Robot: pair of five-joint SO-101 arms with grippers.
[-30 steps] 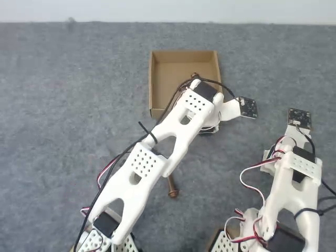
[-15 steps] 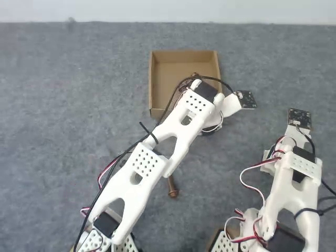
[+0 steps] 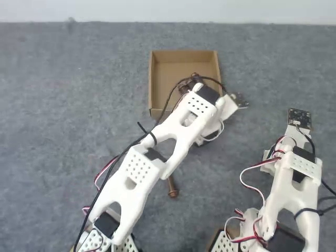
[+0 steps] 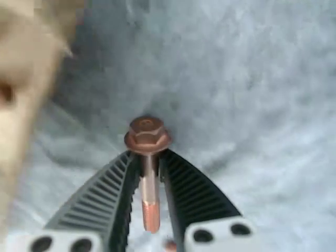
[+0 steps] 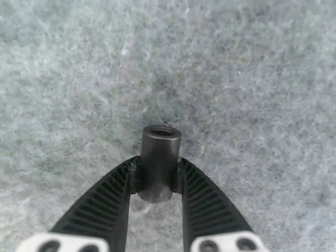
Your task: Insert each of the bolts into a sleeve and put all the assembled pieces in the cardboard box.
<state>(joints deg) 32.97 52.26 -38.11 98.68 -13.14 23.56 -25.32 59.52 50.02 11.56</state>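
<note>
**Q:** What's nearest you, and is it dealt with?

**A:** Closest to the arm bases, 1 loose bolt (image 3: 171, 188) lies on the grey carpet (image 3: 63, 115), just beside your left arm (image 3: 142, 168). It has no sleeve on it, so by my reading that one is yet to do.

**Q:** And the 2 grippers?

**A:** Your right gripper (image 5: 157, 164) is closed snugly on a dark sleeve (image 5: 160, 149). It pinches the lower half, and the open bore points away from the wrist, above bare carpet. Your left gripper (image 4: 147, 155) is nearly closed, clamping a copper bolt (image 4: 147, 137) by the shank, with the hex head sticking out past the tips. Judging by how far apart the 2 arms stand, you have not joined those parts.

**Q:** Anything in the cardboard box (image 3: 151, 79)?

**A:** It sits farthest out, with your left arm stretched to its near right corner. A few small brown pieces show inside, just past that arm's wrist, and I can't tell whether they're assembled pairs. I'd judge you're partway at most. This bolt needs its sleeve, then the box, and after that comes the loose bolt.
</note>
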